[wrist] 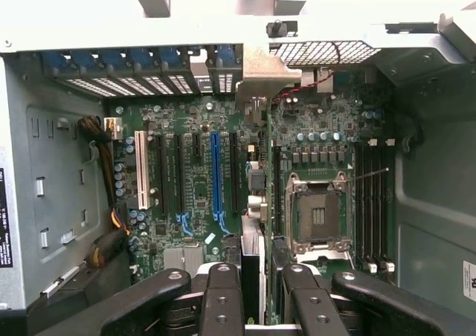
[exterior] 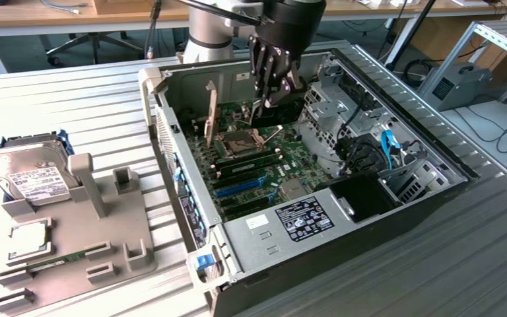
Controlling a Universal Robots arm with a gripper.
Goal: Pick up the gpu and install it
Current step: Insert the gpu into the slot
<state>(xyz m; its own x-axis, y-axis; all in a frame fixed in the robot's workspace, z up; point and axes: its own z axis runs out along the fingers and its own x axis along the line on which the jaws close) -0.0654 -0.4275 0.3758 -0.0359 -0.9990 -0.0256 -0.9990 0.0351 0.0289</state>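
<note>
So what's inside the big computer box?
Inside the computer case: a green motherboard, an empty processor socket, blue cables, and the gripper holding the gpu. The gpu hides the board right under it.

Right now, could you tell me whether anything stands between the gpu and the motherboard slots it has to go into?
Nothing visible does. The claw holds the gpu upright inside the open case, close above the motherboard. The expansion slots are bare; the cable bundle lies aside by the case wall.
</note>
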